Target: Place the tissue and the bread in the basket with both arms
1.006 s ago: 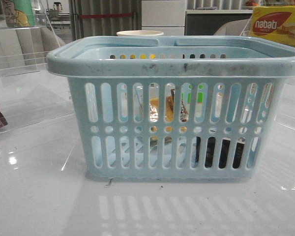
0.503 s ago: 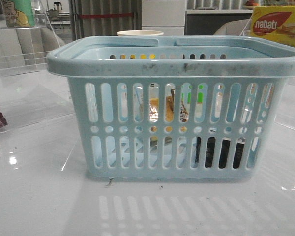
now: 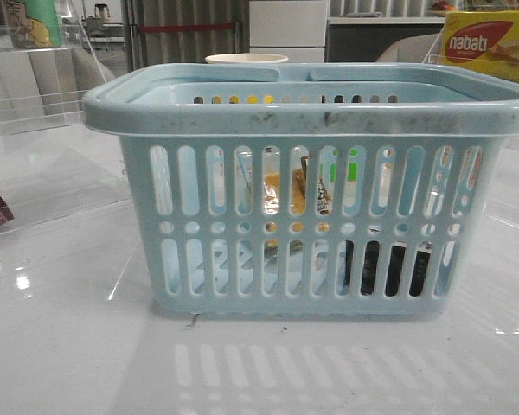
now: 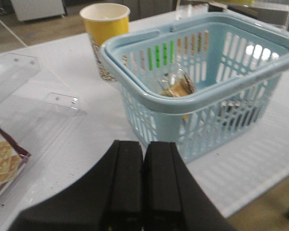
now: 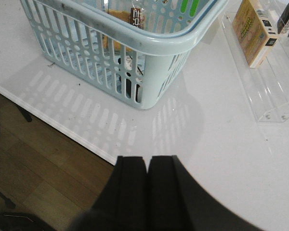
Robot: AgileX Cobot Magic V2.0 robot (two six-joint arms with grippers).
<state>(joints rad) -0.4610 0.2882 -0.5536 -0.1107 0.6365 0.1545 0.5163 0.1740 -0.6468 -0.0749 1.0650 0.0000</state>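
basket [image 3: 311, 117]: bread [image 3: 272, 188] + tissue [image 3: 389, 268] inside | left claw [image 4: 143, 180] closed, empty | right claw [image 5: 148, 185] closed, empty

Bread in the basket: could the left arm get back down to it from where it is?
Probably yes. The basket is open-topped and the bread lies uncovered inside; nothing sits between it and the shut left gripper. It would have to clear the rim and open first.
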